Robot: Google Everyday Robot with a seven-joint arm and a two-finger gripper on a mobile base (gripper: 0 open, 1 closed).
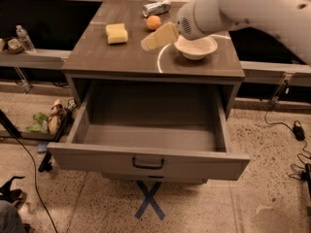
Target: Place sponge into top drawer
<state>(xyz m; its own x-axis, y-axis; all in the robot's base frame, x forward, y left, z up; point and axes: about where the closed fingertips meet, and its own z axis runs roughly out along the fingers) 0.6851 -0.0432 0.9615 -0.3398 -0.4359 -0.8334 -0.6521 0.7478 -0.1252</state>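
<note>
The pale yellow sponge [116,33] lies on the cabinet top [121,57] at the back left. The wide grey top drawer [146,135] is pulled fully open and holds nothing; its dark bar handle [147,163] sits at the centre of the front panel. My gripper [158,37], a cream wedge-shaped finger on a white arm, hovers above the middle of the cabinet top, to the right of the sponge and apart from it. It holds nothing that I can see.
An orange ball [153,22] and a silver can [156,7] lie at the back of the top. A white bowl [196,47] stands at the right, just beside my arm. Cables [291,130] and a blue floor cross [149,200] lie around the cabinet.
</note>
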